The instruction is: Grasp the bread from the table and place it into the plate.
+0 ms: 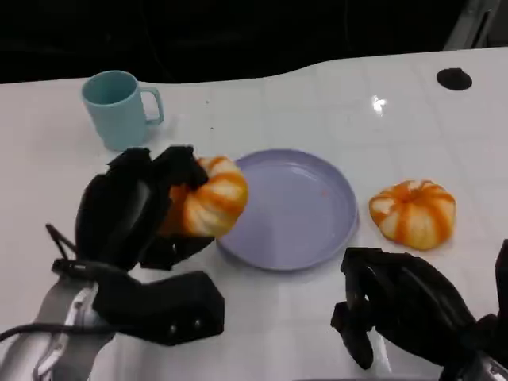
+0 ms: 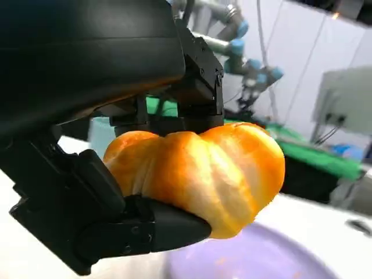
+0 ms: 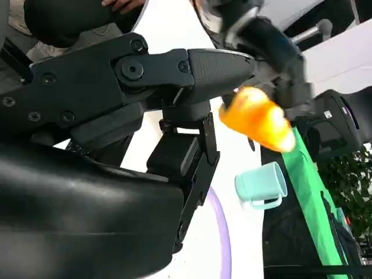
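My left hand (image 1: 131, 210) grips an orange-and-white striped bread (image 1: 210, 197) and holds it lifted at the left rim of the purple plate (image 1: 317, 230). In the left wrist view the bread (image 2: 203, 171) sits between the black fingers (image 2: 157, 226), with the plate (image 2: 261, 256) beneath it. A second striped bread (image 1: 413, 213) lies on the table right of the plate. My right hand (image 1: 401, 305) rests low at the near right with nothing in it, its fingers shut. The right wrist view shows the held bread (image 3: 256, 119) from afar.
A teal mug (image 1: 119, 107) stands at the back left, behind my left hand; it is also in the right wrist view (image 3: 261, 185). A small black disc (image 1: 454, 78) lies at the far right. The white table has a dark edge along the back.
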Controlling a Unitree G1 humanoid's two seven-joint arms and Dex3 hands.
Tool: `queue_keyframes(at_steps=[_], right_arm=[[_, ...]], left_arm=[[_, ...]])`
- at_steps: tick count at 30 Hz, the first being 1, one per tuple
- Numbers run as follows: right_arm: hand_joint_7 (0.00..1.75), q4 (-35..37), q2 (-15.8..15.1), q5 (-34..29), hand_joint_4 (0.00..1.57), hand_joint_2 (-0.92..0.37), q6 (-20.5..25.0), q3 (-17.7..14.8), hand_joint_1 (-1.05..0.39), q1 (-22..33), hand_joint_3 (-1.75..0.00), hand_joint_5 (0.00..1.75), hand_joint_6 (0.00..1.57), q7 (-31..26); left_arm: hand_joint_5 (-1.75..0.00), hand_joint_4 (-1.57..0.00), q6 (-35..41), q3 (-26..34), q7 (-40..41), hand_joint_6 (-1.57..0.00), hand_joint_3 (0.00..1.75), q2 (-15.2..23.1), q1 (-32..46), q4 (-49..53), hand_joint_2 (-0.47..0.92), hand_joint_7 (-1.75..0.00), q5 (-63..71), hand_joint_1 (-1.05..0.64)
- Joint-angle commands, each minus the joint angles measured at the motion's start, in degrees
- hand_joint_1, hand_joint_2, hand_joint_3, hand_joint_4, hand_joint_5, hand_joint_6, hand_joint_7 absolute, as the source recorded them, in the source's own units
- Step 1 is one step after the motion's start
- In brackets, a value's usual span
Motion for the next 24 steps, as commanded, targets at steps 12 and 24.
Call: queue_keyframes(at_steps=[12,24], right_arm=[[1.43,0.3,0.1,0.7,1.32,-0.92,-0.3,-0.8,-0.94,0.1,-0.32,1.54,1.15,0.9],[1.44,-0.8,0.3,0.5,1.32,-0.92,0.2,-0.7,-0.95,0.7,-0.33,1.54,1.15,0.5]], left_arm=[[-1.75,-1.00,-3.1,-7.4,-5.7,-0.79,1.42,-5.6,-18.3,21.5,0.32,-1.75,0.0,-0.23],[-1.46,-0.58,-2.0,-8.8,-19.1,-0.81,0.38,-7.7,-25.7,33.6,0.84,-0.21,-4.5,-0.25]])
